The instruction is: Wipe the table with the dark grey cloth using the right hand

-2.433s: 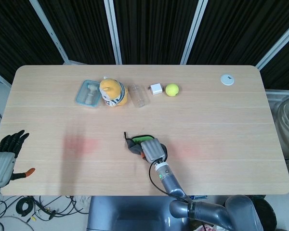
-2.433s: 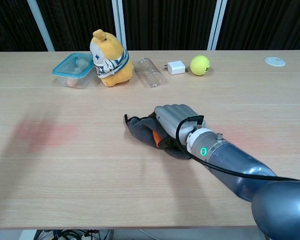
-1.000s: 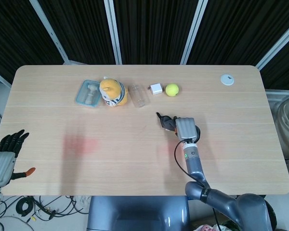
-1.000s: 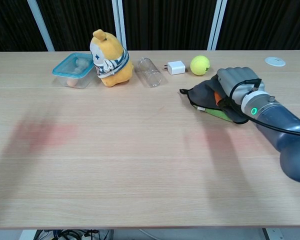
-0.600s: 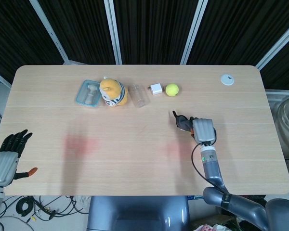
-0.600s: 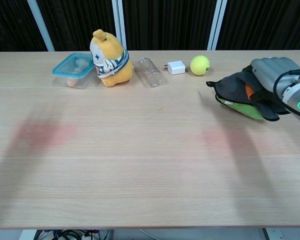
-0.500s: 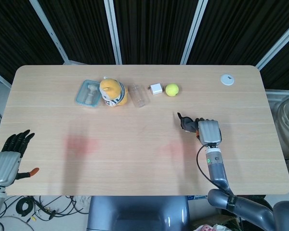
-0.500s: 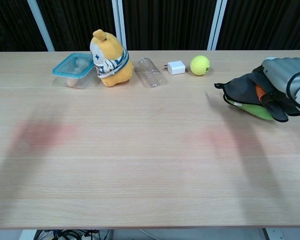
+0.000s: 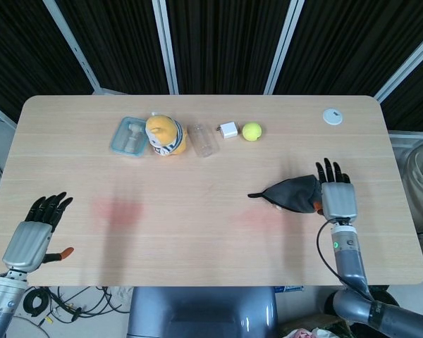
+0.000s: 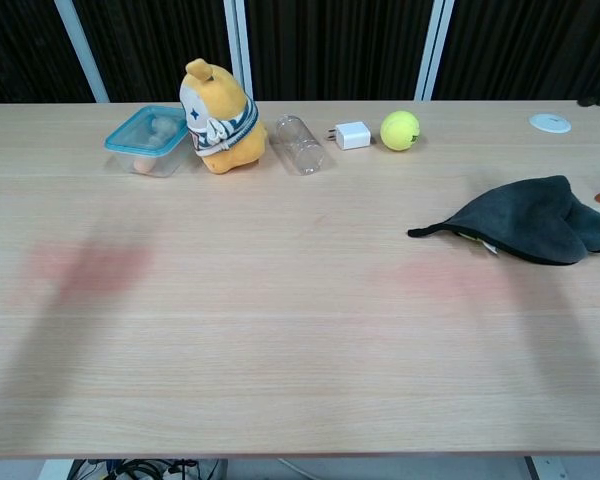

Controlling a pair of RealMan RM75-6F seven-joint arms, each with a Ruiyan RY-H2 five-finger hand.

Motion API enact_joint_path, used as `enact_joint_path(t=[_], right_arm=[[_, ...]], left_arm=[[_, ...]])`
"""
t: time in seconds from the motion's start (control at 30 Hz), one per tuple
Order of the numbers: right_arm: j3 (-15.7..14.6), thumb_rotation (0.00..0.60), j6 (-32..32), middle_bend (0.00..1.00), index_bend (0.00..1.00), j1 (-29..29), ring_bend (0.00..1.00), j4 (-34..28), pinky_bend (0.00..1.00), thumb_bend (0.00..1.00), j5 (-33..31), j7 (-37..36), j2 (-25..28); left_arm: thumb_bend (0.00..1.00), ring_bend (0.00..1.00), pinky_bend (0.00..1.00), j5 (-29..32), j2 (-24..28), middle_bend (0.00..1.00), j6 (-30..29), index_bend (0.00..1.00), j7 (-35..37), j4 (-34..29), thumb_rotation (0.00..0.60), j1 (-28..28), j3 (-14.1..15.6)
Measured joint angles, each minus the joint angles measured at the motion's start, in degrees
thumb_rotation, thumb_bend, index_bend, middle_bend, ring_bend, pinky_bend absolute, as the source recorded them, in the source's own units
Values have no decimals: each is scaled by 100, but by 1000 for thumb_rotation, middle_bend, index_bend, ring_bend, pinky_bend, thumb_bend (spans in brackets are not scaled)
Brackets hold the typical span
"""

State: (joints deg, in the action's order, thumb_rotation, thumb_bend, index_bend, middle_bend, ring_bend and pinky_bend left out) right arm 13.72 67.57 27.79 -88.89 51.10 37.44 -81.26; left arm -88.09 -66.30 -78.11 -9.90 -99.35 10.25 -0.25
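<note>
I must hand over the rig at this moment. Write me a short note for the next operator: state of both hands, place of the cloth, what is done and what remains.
Right hand: open, fingers spread, just right of the dark grey cloth, not gripping it.
Left hand: open, at the near left table edge, holding nothing.
Cloth: lies released on the table's right side.
Done: the cloth was swept from the centre to the right.
Left: regrip if more wiping is wanted; otherwise withdraw the hand.

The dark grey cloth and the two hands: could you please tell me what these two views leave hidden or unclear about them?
- Dark grey cloth: its underside lies against the table in both views.
- Right hand: chest view's right edge crops it to an orange thumb tip and black fingertips; contact with the cloth is unclear in the head view.
- Left hand: outside the chest view entirely.
- Blue-lidded container: contents too blurred.
</note>
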Motion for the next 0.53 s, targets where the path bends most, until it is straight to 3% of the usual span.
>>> enact_joint_path(t=[0.23, 0.53], right_arm=[[-481, 600, 595, 0, 0, -675, 0, -493, 184, 15, 1153, -810, 1027], [-1441, 600, 1425, 0, 0, -1810, 0, -838, 175, 0, 2681, -2543, 2155]], left_arm=[[0, 0, 0, -93, -43, 0, -122, 0, -74, 43, 600, -27, 24], [0, 0, 0, -171, -91, 0, -248, 0, -150, 127, 600, -59, 27]])
